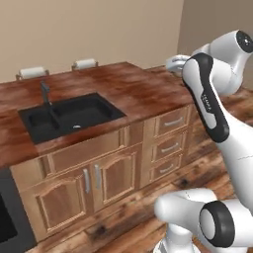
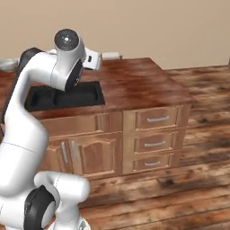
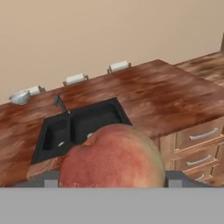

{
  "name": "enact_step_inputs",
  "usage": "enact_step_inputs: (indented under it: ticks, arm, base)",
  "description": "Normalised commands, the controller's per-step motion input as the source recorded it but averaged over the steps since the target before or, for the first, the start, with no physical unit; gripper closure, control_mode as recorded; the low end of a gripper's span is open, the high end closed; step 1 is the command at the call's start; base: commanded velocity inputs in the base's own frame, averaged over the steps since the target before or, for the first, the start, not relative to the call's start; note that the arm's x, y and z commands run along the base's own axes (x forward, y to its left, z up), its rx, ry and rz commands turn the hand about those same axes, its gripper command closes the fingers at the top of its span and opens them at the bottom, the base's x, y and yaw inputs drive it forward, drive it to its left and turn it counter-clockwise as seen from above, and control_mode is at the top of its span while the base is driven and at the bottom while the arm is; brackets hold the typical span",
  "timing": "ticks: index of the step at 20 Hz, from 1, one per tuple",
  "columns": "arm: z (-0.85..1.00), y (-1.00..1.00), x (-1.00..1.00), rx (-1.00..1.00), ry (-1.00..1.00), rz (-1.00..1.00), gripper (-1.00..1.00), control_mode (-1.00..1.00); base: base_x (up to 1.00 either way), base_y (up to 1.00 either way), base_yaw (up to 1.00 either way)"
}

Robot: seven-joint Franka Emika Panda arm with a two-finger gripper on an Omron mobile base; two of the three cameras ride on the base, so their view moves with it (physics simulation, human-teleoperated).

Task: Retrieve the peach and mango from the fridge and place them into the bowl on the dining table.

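The reddish-pink peach [image 3: 111, 157] sits close in front of the hand camera, and my gripper [image 3: 112, 180] is shut on it, one finger at each side. I am holding it in the air in front of the dining table [image 3: 175, 92], a glossy reddish-brown counter with a black sink [image 3: 83, 127] and tap. The pale grey bowl [image 3: 19, 97] stands at the counter's far left end, well away from the peach; it also shows in the right base view as the bowl [image 2: 5, 64] behind my arm. The mango and the fridge are out of view.
Three chair backs [image 3: 75, 78] line the far side of the counter. Cabinet doors [image 1: 81, 185] and a stack of drawers [image 1: 170, 146] face me below the top. Wooden floor [image 2: 197, 148] lies open to the right. A dark appliance [image 1: 10, 217] stands at the lower left.
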Motion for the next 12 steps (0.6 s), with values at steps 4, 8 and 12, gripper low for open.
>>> enact_step_inputs:
  ticks: [4, 8, 12]
  arm:
    - [0.00, 0.00, 0.00, 0.00, 0.00, 0.00, 1.00, 1.00]
    - [0.00, 0.00, 0.00, 0.00, 0.00, 0.00, 1.00, 1.00]
    - [0.00, 0.00, 0.00, 0.00, 0.00, 0.00, 1.00, 1.00]
  base:
    - [0.38, -1.00, -0.61]
    - [0.38, -1.00, -0.63]
    - [0.56, -1.00, -0.63]
